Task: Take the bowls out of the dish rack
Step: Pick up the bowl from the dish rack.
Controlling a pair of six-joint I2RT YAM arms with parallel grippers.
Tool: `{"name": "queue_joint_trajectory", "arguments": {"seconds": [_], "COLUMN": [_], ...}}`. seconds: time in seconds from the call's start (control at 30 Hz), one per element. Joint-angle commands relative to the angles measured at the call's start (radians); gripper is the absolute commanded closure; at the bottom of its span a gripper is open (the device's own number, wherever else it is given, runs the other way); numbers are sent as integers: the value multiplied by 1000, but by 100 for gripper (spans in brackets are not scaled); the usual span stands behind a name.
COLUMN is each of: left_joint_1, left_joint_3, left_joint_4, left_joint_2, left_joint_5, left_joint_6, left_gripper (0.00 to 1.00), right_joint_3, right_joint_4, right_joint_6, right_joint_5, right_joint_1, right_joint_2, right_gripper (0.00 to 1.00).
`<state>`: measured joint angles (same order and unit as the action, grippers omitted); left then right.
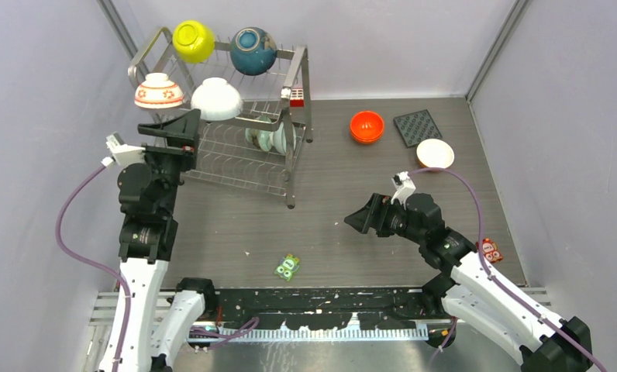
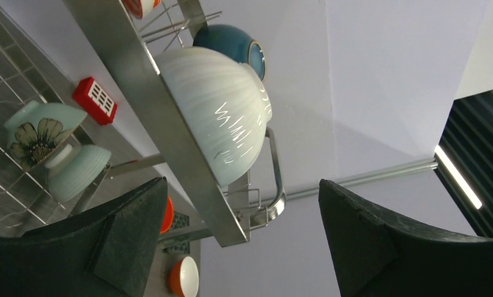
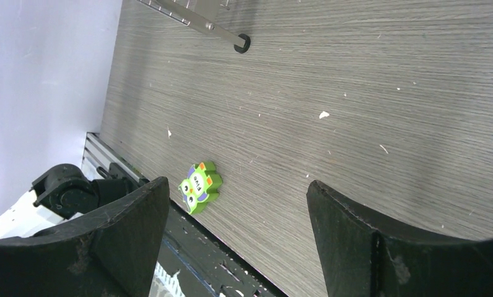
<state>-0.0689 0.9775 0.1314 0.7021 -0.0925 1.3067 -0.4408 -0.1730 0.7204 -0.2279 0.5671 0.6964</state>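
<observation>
The dish rack (image 1: 298, 85) stands at the back left. Its top tier holds a yellow-green bowl (image 1: 193, 40), a teal-blue bowl (image 1: 253, 50), a white bowl with red flowers (image 1: 159, 91) and a plain white bowl (image 1: 216, 98). Pale green bowls (image 1: 270, 138) lean in the lower tier. My left gripper (image 1: 174, 125) is open at the rack's front left corner, just below the white bowl (image 2: 219, 117), with the rack's steel bar (image 2: 170, 136) ahead of its spread fingers (image 2: 241, 247). My right gripper (image 1: 361, 218) hangs open over bare table, empty (image 3: 238, 235).
An orange bowl (image 1: 367, 126), a dark square mat (image 1: 418, 127) and a white-lined orange bowl (image 1: 435, 153) lie on the table at the right. A green owl toy (image 1: 287, 266) sits near the front edge. A red-white block (image 1: 297, 97) is on the table behind the rack.
</observation>
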Motion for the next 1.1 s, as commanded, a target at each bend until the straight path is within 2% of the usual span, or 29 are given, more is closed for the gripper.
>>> {"name": "queue_joint_trajectory", "arguments": {"seconds": [0.0,0.27,0.5,0.7,1.07], "left_joint_1": [6,8,21,33,50], "left_joint_3": [-41,-196,-329,-340,-337], "left_joint_4": [-61,-246,-576,-668,-673], "left_joint_2": [-45,-92,-34,-4,-12], "left_joint_5": [115,142,182,192,193], "left_joint_6": [35,51,86,81,72], "left_gripper": [6,6,6,7,11], "right_joint_3": [-4,-21,-24,-21,-24], "right_joint_4": [32,30,21,7,13], "right_joint_6": [-8,-7,-10,-15,-15], "right_joint_5": [-5,-9,-13,-3,1], "right_joint_1": [-1,-2,-1,-1,-1], "right_joint_2": [-3,24,29,22,39], "right_gripper": [15,16,15,15,15]}}
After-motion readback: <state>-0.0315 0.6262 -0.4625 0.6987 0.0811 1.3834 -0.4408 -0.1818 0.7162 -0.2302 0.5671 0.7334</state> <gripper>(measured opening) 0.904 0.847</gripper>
